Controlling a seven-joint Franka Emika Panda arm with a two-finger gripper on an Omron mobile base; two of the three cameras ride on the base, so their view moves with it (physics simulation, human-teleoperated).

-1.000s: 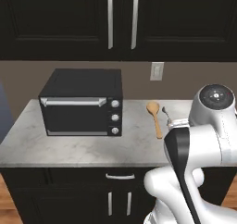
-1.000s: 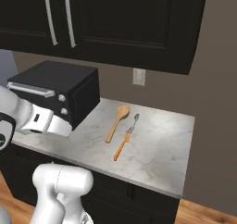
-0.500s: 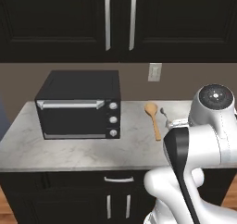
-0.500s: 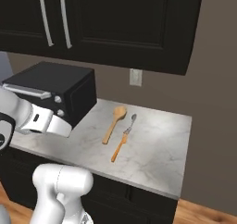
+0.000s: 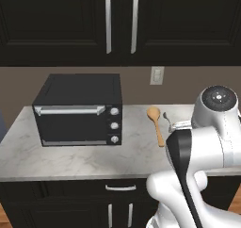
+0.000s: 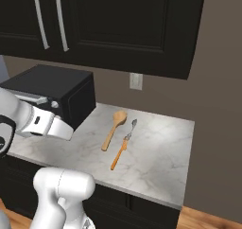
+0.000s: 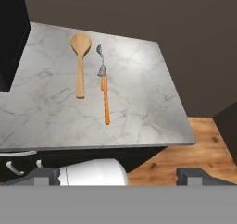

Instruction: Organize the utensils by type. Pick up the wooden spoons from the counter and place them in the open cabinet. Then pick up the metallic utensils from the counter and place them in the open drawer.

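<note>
- Dark fingers [image 7: 120,176] of the gripper sit nearest, at the bottom of the hand view, spread wide with nothing between them, held back from and above the front edge of the tabletop.
- White marble tabletop with grey veins [image 7: 139,102] comes next, carried on black base cabinets; its smooth face would probably let a thin piece skate if pushed sideways.
- Slim utensil with a bright orange handle and a small silver-grey metal head [image 7: 104,92] lies flat on the marble, handle toward the robot. It looks light, stiff and thin; the handle's middle seems the safest spot to pinch, with a straight-down approach.
- Tan-orange wooden spoon with a round bowl and straight handle [image 7: 80,61] lies just beside the utensil, on its left in the hand view, nearly parallel, apart from it, bowl away. Likely light, rigid, less slippery than metal; mid-handle should balance it and keep the fingers clear of its neighbour.
- Black toaster oven with silver knobs [image 5: 80,110] stands farther left.
- Black upper wall cabinet with long silver bar handles [image 5: 121,23] hangs farthest back, its visible doors shut.
</note>
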